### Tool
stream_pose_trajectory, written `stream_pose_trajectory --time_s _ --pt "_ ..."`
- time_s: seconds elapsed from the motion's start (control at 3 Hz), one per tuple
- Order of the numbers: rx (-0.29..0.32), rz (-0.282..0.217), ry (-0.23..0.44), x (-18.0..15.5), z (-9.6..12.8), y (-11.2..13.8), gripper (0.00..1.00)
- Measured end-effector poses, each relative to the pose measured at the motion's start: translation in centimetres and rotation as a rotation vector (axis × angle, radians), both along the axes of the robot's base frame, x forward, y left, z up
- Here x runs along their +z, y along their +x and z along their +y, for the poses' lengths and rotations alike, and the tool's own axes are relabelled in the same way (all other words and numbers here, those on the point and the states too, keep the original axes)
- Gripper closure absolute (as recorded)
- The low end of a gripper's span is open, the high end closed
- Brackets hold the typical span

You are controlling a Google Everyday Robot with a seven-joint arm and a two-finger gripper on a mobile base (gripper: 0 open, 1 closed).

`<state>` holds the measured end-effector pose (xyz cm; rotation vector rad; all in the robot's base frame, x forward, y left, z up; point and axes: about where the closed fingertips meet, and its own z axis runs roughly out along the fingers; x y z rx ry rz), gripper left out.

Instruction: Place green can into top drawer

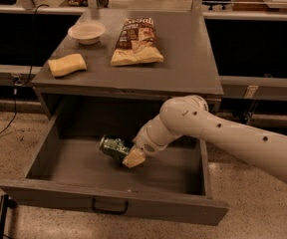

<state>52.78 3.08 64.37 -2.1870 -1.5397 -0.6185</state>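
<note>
The top drawer (pixel 113 199) is pulled wide open below the grey cabinet top. The green can (pixel 113 147) lies tilted on its side inside the drawer, near the middle, just above or on the drawer floor. My gripper (pixel 130 156) reaches down into the drawer from the right on a white arm. Its cream-coloured fingers (pixel 134 158) are opening at the right end of the can.
On the cabinet top (pixel 183 68) stand a white bowl (pixel 86 32), a yellow sponge (pixel 67 64) and a brown chip bag (pixel 136 41). Black cables (pixel 4 128) lie on the speckled floor at the left. Dark shelving runs behind.
</note>
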Motion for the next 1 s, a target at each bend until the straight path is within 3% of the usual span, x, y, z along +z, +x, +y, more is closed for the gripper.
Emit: stream_pose_trajectory --time_s 0.33,0.67,1.0 --pt "0.002 0.002 0.0 -0.1 0.09 -0.07 0.13" --pt "0.004 0.004 0.0 -0.2 0.16 -0.13 0.0" --pt "0.004 0.004 0.0 -0.2 0.17 -0.13 0.0"
